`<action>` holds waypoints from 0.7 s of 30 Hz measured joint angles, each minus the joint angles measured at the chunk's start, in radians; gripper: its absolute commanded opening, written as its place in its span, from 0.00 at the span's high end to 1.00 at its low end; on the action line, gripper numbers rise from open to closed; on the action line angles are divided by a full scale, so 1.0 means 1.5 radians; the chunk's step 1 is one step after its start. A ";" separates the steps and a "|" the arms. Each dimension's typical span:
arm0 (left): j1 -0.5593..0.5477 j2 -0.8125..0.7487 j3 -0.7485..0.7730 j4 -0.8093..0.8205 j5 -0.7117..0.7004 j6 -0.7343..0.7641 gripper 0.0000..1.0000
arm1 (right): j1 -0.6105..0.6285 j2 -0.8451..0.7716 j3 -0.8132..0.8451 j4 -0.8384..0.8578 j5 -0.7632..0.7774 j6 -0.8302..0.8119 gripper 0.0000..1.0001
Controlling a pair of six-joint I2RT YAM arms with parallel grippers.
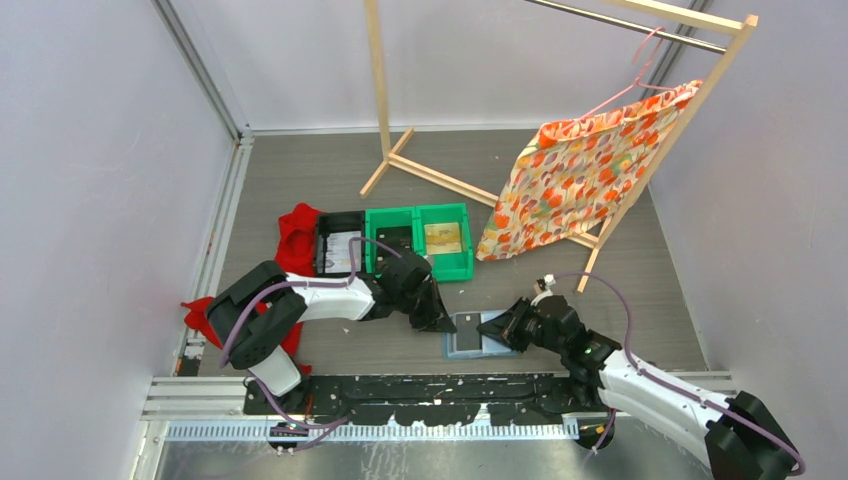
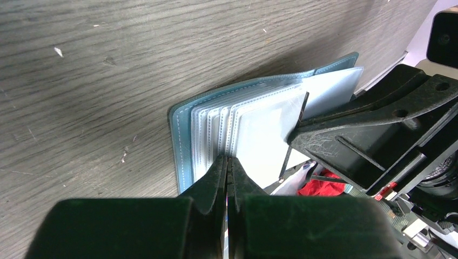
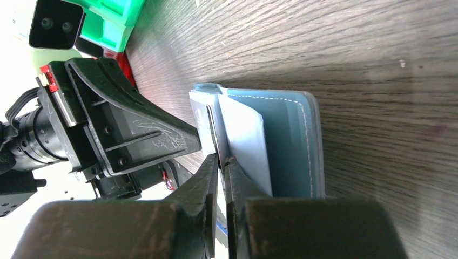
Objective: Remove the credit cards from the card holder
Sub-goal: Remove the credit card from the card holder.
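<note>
Flanking one open card holder (image 2: 183, 141), left end effector (image 2: 227, 163) sits pressed together, right end effector (image 3: 220, 162) pinches its leaf.

Your grey wood-grain table (image 1: 300, 180) bears the open card holder (image 1: 466, 337) nearest you; green bins (image 1: 420, 262), black tray (image 1: 340, 252), red cloth (image 1: 297, 235) and wooden rack (image 1: 440, 176) beyond.

From high above the near edge: looks down and forward, far, over the whole tabletop (image 1: 300, 180). From the wrists: very near, low, facing each other across the holder (image 2: 216, 129), shared by all three views.
</note>
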 measured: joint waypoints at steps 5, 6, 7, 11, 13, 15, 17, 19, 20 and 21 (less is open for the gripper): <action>0.000 0.000 -0.002 0.001 0.000 0.000 1.00 | 0.000 -0.036 0.000 -0.027 0.000 0.005 0.99; 0.000 0.000 -0.003 0.001 -0.002 -0.001 1.00 | 0.000 -0.048 0.000 -0.035 0.000 0.005 0.99; 0.000 0.000 -0.005 0.003 -0.002 -0.001 0.99 | 0.001 -0.054 0.000 -0.039 0.000 0.006 0.99; 0.000 -0.003 -0.017 0.003 -0.013 0.003 1.00 | 0.000 -0.081 0.000 -0.047 0.001 0.010 0.99; 0.000 -0.001 -0.025 0.003 -0.019 -0.002 1.00 | 0.001 -0.087 0.000 -0.038 -0.002 0.012 0.99; 0.000 -0.001 -0.025 0.005 -0.020 -0.002 1.00 | 0.001 -0.085 0.000 -0.029 -0.006 0.013 0.99; 0.000 -0.001 -0.025 0.005 -0.020 -0.002 0.99 | 0.001 -0.072 0.000 -0.017 -0.010 0.012 0.99; 0.000 -0.001 -0.025 0.005 -0.020 -0.002 0.99 | 0.001 -0.056 0.000 -0.004 -0.014 0.012 0.99; 0.000 -0.001 -0.025 0.005 -0.020 -0.001 1.00 | 0.001 -0.046 0.000 0.006 -0.016 0.012 0.99; 0.000 -0.001 -0.025 0.005 -0.020 -0.001 1.00 | 0.001 -0.037 0.000 0.012 -0.017 0.012 0.99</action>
